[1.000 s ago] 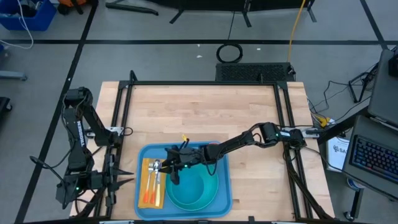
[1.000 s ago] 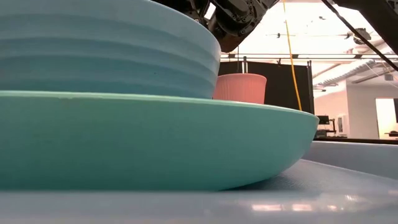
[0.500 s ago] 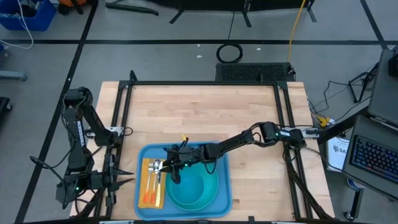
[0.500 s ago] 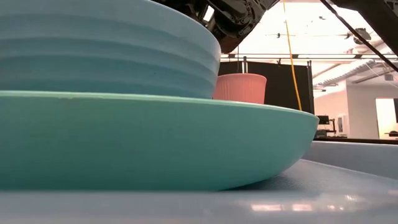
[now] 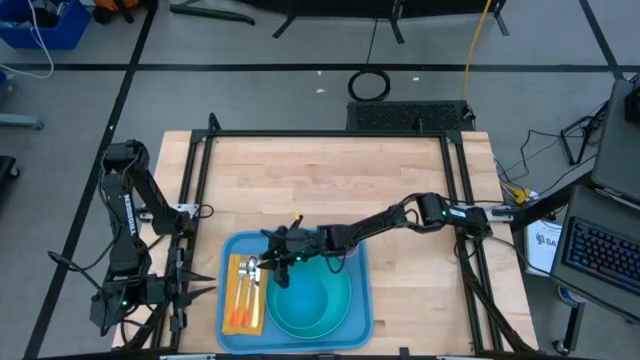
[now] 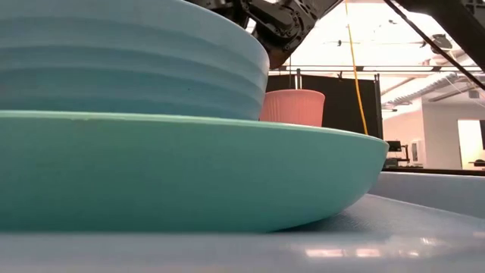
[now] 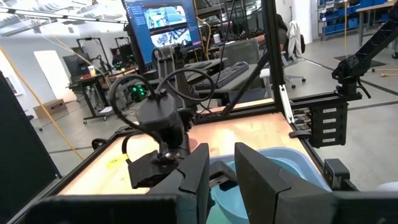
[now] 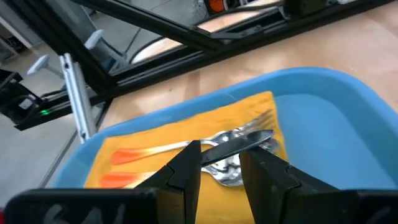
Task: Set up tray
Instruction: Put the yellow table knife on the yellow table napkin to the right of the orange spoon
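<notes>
High view: right pincer [image 5: 272,262] is over the napkin [image 5: 244,296] on the tray [image 5: 362,300], jaws apart above the cutlery [image 8: 239,149], nothing held; cutlery looks placed.

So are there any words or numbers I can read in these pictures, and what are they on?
"SA": the start of a word on the white sheet right of the table; the rest is cut off.
Monitor in the room behind the table: something shows on it, too small to read.
Tray, plate, napkin and cup: no writing that I can see.
</notes>
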`<state>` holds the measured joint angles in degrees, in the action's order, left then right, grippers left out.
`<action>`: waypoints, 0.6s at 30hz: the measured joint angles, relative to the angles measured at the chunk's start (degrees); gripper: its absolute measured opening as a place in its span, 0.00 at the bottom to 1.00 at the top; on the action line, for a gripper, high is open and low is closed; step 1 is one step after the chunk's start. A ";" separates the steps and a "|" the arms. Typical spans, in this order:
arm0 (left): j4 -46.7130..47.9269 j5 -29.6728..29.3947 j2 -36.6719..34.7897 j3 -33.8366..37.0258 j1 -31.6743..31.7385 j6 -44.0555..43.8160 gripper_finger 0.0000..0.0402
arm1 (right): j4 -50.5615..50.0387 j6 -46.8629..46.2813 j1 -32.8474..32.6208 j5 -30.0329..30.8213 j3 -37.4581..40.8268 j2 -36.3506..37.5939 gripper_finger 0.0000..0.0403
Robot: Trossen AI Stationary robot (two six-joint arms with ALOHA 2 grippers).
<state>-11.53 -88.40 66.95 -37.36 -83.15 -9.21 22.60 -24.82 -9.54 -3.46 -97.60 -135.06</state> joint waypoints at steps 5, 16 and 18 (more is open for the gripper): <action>0.28 0.00 -0.01 0.00 0.00 -0.08 0.20 | -1.60 -0.20 0.15 0.00 0.00 0.00 0.26; 0.26 -0.01 -0.01 0.00 0.00 -0.11 0.20 | -2.60 -1.01 0.15 0.26 0.00 0.00 0.26; 0.26 0.00 -0.01 0.00 0.00 -0.11 0.20 | -2.70 -0.53 0.15 0.31 0.00 0.00 0.26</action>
<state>-11.27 -88.40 66.94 -37.36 -83.15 -9.32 19.90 -25.35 -9.39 -3.16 -97.60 -135.06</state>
